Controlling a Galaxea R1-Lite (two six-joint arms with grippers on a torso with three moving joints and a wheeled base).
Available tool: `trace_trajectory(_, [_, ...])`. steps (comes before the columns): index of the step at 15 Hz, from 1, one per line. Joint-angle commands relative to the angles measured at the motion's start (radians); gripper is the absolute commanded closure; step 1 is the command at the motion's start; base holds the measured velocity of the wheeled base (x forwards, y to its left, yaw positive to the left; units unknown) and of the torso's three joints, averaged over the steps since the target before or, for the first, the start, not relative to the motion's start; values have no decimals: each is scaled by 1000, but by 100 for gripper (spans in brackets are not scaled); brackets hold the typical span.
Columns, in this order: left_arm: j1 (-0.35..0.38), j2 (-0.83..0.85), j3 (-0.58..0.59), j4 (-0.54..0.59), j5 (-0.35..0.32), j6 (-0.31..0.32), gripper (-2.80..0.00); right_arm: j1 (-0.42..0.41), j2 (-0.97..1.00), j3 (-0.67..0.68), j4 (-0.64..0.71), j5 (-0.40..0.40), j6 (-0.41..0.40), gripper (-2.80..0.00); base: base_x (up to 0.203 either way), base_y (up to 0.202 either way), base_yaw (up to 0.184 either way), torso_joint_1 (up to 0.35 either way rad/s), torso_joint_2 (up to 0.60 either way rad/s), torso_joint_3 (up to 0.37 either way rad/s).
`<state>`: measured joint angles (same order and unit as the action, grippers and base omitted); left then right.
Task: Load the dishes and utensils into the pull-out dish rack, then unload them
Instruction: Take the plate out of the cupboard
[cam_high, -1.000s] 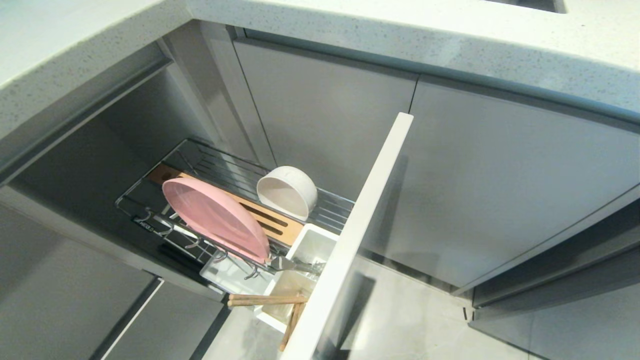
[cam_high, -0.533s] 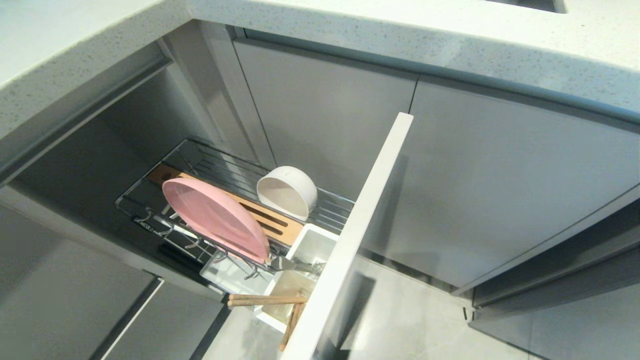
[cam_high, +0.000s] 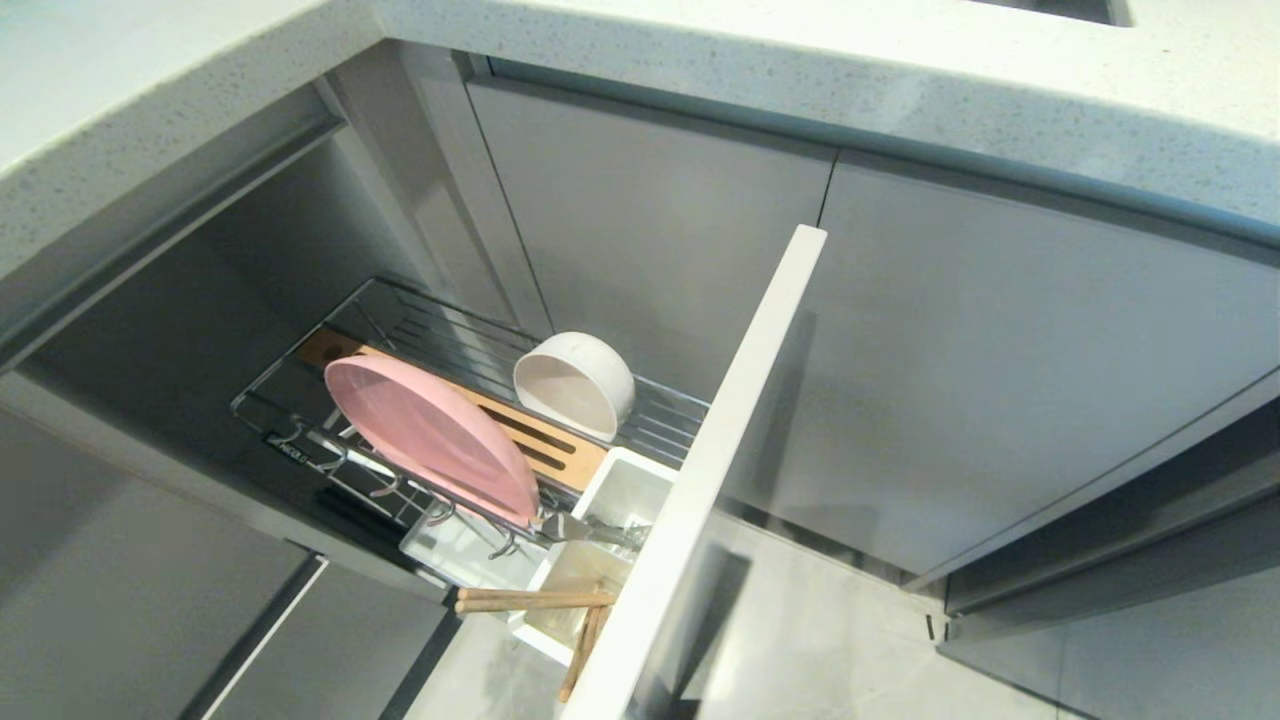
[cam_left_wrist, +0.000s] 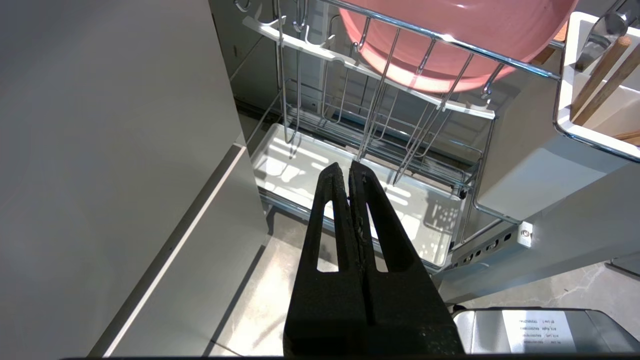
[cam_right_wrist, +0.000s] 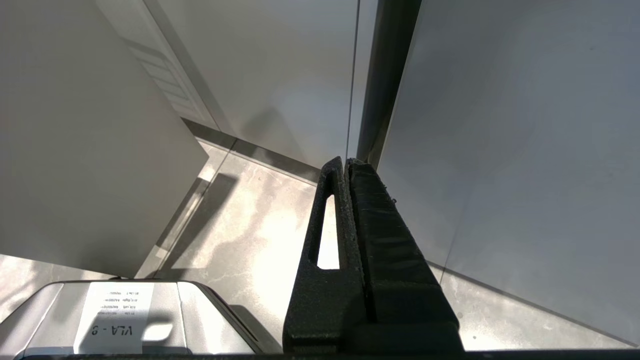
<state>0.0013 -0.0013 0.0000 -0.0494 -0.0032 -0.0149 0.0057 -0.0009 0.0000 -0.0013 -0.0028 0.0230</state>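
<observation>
Plate (cam_high: 430, 435) and bowl (cam_high: 575, 385) stand in the pull-out dish rack (cam_high: 300, 440), chopsticks (cam_high: 530, 600) at its front corner; left gripper (cam_left_wrist: 348, 172) and right gripper (cam_right_wrist: 346, 167) are both closed, empty.

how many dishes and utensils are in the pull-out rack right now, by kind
plate: 1
bowl: 1
spoon: 1
chopsticks: 4, two pairs
total: 7 pieces
</observation>
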Motion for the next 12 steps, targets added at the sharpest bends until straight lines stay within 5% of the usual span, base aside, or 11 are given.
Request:
trace_trajectory(1, [0, 1, 22, 0, 0, 0, 0, 0, 1, 2, 0, 0, 0, 0, 0, 0, 0, 0, 0, 0])
trace_trajectory(7, [-1, 1, -54, -41, -56, 29, 0, 0, 1, 2, 0, 0, 0, 0, 0, 0, 0, 0, 0, 0])
trace_trajectory(12, [-2, 132, -618, 87, -167, 33, 0, 0, 1, 2, 0, 0, 0, 0, 0, 0, 0, 0, 0, 0])
